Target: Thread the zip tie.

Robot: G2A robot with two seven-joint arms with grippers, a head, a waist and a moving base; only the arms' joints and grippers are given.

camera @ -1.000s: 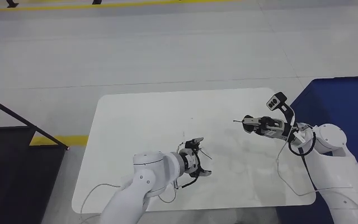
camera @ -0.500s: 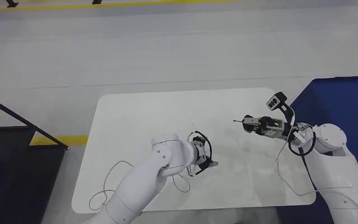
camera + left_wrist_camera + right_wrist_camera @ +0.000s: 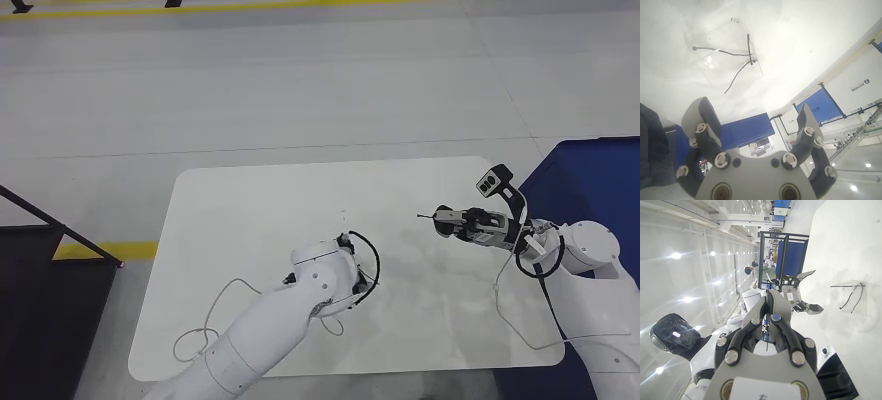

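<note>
**Top view:** the left arm (image 3: 300,310) stretches across the middle of the table (image 3: 220,230), wrist bent. Its hand is tucked under the wrist, so I cannot tell its state from here. The right hand (image 3: 443,219) hangs over the table's far right part and points toward the left arm. It is pressed together on a held zip tie (image 3: 428,216), whose thin end sticks out past the fingertips.

**Left wrist view:** the left hand (image 3: 755,106) is spread wide and holds nothing. Ahead of it, well apart, a clear plate (image 3: 719,62) lies on the table (image 3: 791,37). On the plate are three loose zip ties (image 3: 749,49), crossing each other.

**Right wrist view:** the right hand (image 3: 769,294) pinches the held zip tie (image 3: 768,306) flat between its fingers. Beyond its tips the left hand (image 3: 818,290) stands spread. The clear plate (image 3: 851,283) with the loose zip ties (image 3: 847,300) sits just past that hand, apart from both.
</note>
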